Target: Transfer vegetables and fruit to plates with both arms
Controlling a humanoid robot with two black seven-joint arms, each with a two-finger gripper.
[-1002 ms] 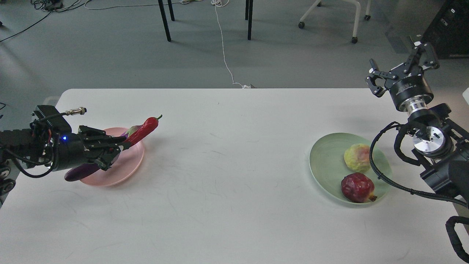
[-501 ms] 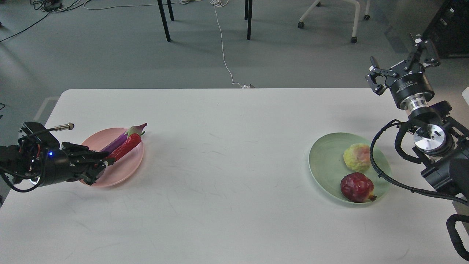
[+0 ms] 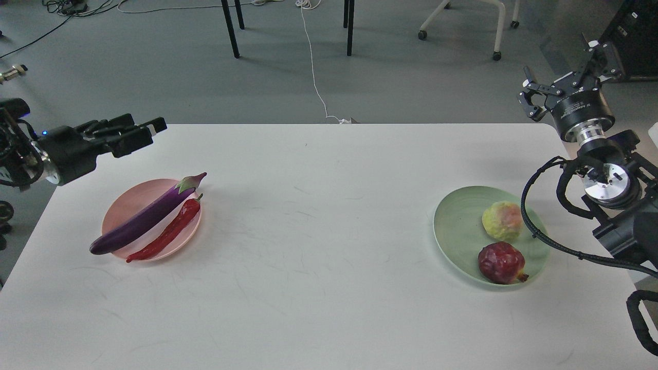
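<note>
A purple eggplant (image 3: pixel 146 216) and a red chili pepper (image 3: pixel 169 232) lie side by side across the pale pink plate (image 3: pixel 119 208) at the table's left. A bumpy yellow-green fruit (image 3: pixel 502 221) and a dark red pomegranate-like fruit (image 3: pixel 501 263) sit on the pale green plate (image 3: pixel 457 226) at the right. My left gripper (image 3: pixel 146 131) is open and empty, raised above the table's far left corner, behind the pink plate. My right gripper (image 3: pixel 568 74) is open and empty, held high past the table's far right corner.
The white table (image 3: pixel 329 246) spans the view. Beyond its far edge are grey floor, black chair legs (image 3: pixel 234 31), a white cable (image 3: pixel 314 67) and a wheeled chair base (image 3: pixel 462 25). My right arm's joints and looped cables (image 3: pixel 591 205) hang over the table's right edge.
My left gripper let go of the chili pepper onto the pink plate beside the eggplant, then rose and drew back to the far left. My right gripper moved up slightly.
</note>
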